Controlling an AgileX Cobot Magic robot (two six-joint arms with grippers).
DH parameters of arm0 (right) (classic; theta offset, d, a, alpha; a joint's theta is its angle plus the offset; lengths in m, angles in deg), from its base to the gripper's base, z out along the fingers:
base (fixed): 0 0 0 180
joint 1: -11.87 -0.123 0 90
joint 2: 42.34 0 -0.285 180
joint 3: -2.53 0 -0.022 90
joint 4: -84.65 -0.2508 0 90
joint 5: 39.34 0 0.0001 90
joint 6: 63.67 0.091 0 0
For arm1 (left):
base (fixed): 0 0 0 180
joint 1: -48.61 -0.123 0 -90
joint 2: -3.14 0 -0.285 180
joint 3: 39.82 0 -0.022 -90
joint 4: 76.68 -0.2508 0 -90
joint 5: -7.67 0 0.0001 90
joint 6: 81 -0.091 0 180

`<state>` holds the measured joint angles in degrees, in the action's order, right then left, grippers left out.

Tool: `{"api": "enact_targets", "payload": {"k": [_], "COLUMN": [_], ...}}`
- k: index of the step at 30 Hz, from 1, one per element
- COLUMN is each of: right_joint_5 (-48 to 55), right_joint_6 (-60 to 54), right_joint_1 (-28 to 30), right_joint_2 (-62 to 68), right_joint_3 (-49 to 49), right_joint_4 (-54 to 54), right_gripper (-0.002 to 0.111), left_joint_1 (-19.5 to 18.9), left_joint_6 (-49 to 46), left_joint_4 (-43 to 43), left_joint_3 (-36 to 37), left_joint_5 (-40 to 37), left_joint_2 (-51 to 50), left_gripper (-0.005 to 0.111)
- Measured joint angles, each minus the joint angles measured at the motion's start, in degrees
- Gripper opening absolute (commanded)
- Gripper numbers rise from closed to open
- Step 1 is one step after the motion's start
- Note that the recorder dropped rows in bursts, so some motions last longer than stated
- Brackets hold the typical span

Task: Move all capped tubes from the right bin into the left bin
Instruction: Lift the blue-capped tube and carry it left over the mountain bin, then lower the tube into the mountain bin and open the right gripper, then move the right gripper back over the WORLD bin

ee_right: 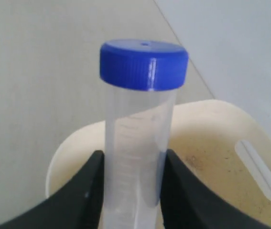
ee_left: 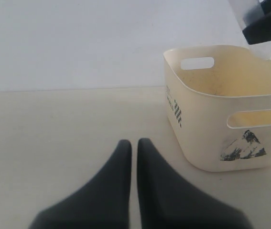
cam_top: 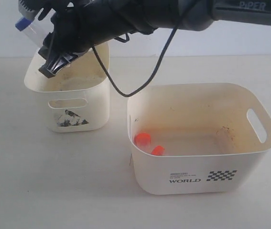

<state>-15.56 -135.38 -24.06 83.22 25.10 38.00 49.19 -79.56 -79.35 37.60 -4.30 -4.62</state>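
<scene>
My right gripper point(ee_right: 134, 160) is shut on a clear tube with a blue cap point(ee_right: 144, 64), and the cap end sticks out past the fingers. In the exterior view the right arm reaches across, and the blue-capped tube point(cam_top: 28, 27) hangs above the back-left rim of the left bin point(cam_top: 80, 121). That bin's stained inside point(ee_right: 211, 148) shows below the tube. Two orange-capped tubes point(cam_top: 142, 139) point(cam_top: 157, 150) lie at the left end of the right bin point(cam_top: 202, 162). My left gripper point(ee_left: 134, 144) is shut on nothing, well above the table short of the left bin point(ee_left: 207, 138).
The two bins stand side by side on a pale table point(cam_top: 54, 191) with a narrow gap between them. A black cable point(cam_top: 149, 76) loops down from the right arm between the bins. A white wall point(ee_left: 78, 43) stands behind the table.
</scene>
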Motion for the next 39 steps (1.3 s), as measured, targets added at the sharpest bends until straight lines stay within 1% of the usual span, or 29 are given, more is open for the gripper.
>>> {"api": "enact_targets", "payload": {"k": [1,2,3,4,5,6,7,8,9,10,11,13,15,16,17,24,31,35,39], "right_joint_5": [0.6,0.7,0.6,0.6,0.6,0.6,0.6,0.6,0.6,0.5,0.3,0.5,1.9,3.4,5.3,21.2,36.9,43.6,45.4], "right_joint_6": [0.5,1.7,3.9,5.7,7.6,8.4,8.9,9.4,10.1,11.3,12.7,14.9,16.2,16.4,16.7,18.9,26.6,27.4,26.2], "right_joint_1": [0.0,0.0,0.0,0.0,0.0,0.0,0.0,0.0,0.0,0.0,0.0,-0.1,-0.1,-0.1,-0.2,-0.7,-0.7,-0.7,-0.7], "right_joint_2": [1.0,1.7,2.6,3.4,4.1,4.3,4.6,4.8,4.9,4.9,4.9,4.9,4.9,4.7,4.6,1.0,-7.0,-12.7,-19.7], "right_joint_3": [1.7,2.8,4.0,4.9,5.3,5.5,5.6,5.6,5.6,5.6,5.6,5.7,5.7,5.7,5.7,5.7,5.0,0.1,-7.9], "right_joint_4": [1.0,2.4,4.3,5.9,6.9,7.3,7.5,7.6,7.7,7.8,7.8,7.9,8.0,8.0,8.2,9.3,16.0,17.7,18.2], "right_gripper": [0.019,0.033,0.05,0.071,0.083,0.09,0.092,0.091,0.088,0.082,0.072,0.046,0.01,0.001,0.002,0.0,0.0,0.0,0.0], "left_joint_1": [0.0,0.0,0.0,0.0,0.0,0.0,0.0,0.0,0.0,0.0,0.0,0.0,0.0,0.0,0.0,0.0,0.0,0.0,0.0], "left_joint_6": [0.0,0.0,0.0,0.0,0.0,0.0,0.0,0.0,0.0,0.0,0.0,0.0,0.0,0.0,0.0,0.0,0.0,0.0,0.0], "left_joint_4": [0.0,0.0,0.0,0.0,0.0,0.0,0.0,0.0,0.0,0.0,0.0,0.0,0.0,0.0,0.0,0.0,0.0,0.0,0.0], "left_joint_3": [0.0,0.0,0.0,0.0,0.0,0.0,0.0,0.0,0.0,0.0,0.0,0.0,0.0,0.0,0.0,0.0,0.0,0.0,0.0], "left_joint_5": [0.0,0.0,0.0,0.0,0.0,0.0,0.0,0.0,0.0,0.0,0.0,0.0,0.0,0.0,0.0,0.0,0.0,0.0,0.0], "left_joint_2": [0.0,0.0,0.0,0.0,0.0,0.0,0.0,0.0,0.0,0.0,0.0,0.0,0.0,0.0,0.0,0.0,0.0,0.0,0.0], "left_gripper": [0.004,0.004,0.004,0.004,0.004,0.004,0.004,0.004,0.004,0.004,0.004,0.004,0.004,0.004,0.004,0.004,0.004,0.004,0.004]}}
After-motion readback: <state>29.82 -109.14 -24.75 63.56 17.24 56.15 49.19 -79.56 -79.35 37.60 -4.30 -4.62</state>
